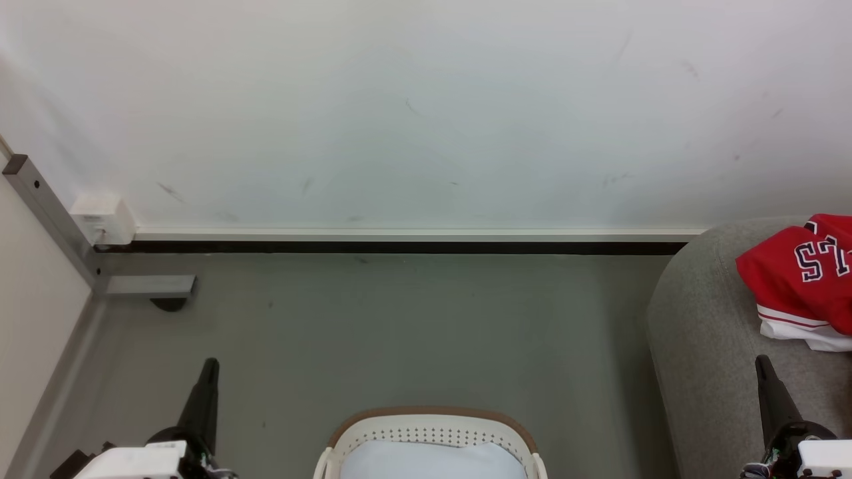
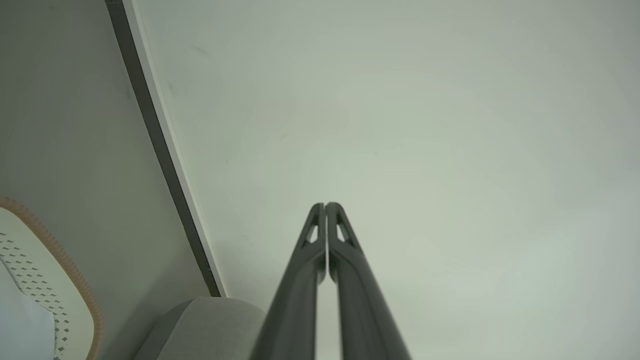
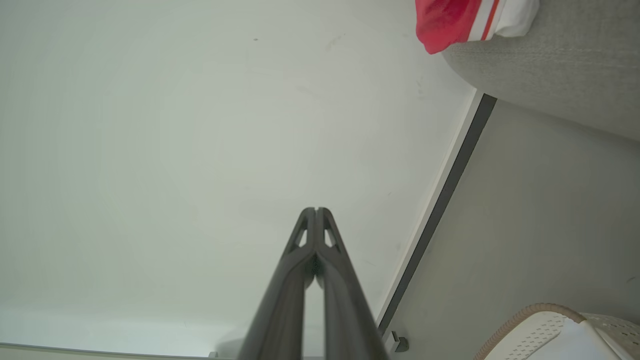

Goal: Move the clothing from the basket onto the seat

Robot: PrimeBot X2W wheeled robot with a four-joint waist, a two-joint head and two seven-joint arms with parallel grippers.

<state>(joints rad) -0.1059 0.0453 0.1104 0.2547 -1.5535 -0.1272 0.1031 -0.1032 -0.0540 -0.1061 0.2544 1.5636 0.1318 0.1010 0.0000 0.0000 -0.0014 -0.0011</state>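
Both arms are showing at the near edge of the head view. The left end effector (image 1: 210, 364) is pointing up over the grey floor (image 1: 399, 332) at near left. The right end effector (image 1: 763, 362) is showing against the seat (image 1: 699, 332) at near right (touching or not, can't tell). Each is clenched w/ nothing between its fingers. In the wrist views the dark tips are pressing together and aiming at the pale wall (image 1: 426, 100).

The clothing (image 1: 799, 279) is lying on the seat at far right, a red jersey w/ navy, white-outlined digits on top and white striped trim below, partly cut off by the frame edge. The basket (image 1: 432, 414) is sitting on the floor at near centre, btwn the two arms and apart from the seat. Inside it a pale whitish cloth or lining (image 1: 432, 459) is showing.

A dark baseboard (image 1: 399, 247) is running along the foot of the wall. A grey metal bracket (image 1: 146, 286) is sitting in the far left corner, just below a small white box (image 1: 103, 218).
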